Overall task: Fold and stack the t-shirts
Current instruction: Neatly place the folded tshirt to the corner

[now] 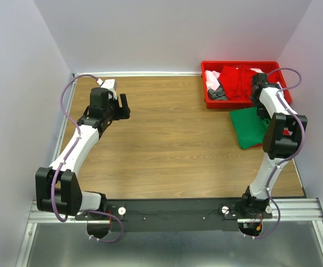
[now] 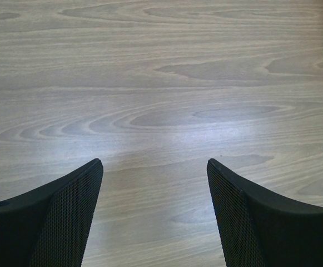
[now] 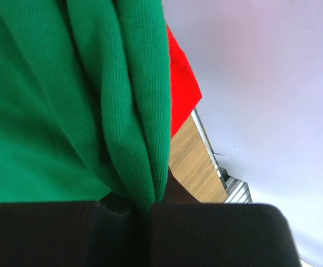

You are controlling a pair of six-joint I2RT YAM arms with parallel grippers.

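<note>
The right tool (image 3: pixel 147 208) is clamped on a bunched fold of the solid bright green cotton t-shirt (image 1: pixel 247 130). The shirt is at the right edge of the wood-grain worktop (image 1: pixel 167 144), just in front of the red plastic bin (image 1: pixel 239 63). Its long axis runs from the bin toward the near edge. The left tool (image 2: pixel 155 164) stands wide open over the worktop.

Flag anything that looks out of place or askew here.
The green t-shirt lies folded on the table, just in front of the red bin, with a fold pinched in the shut right claw. Inside the bin, red, pink and grey garments lie in a jumbled heap. Nothing looks damaged.
</note>
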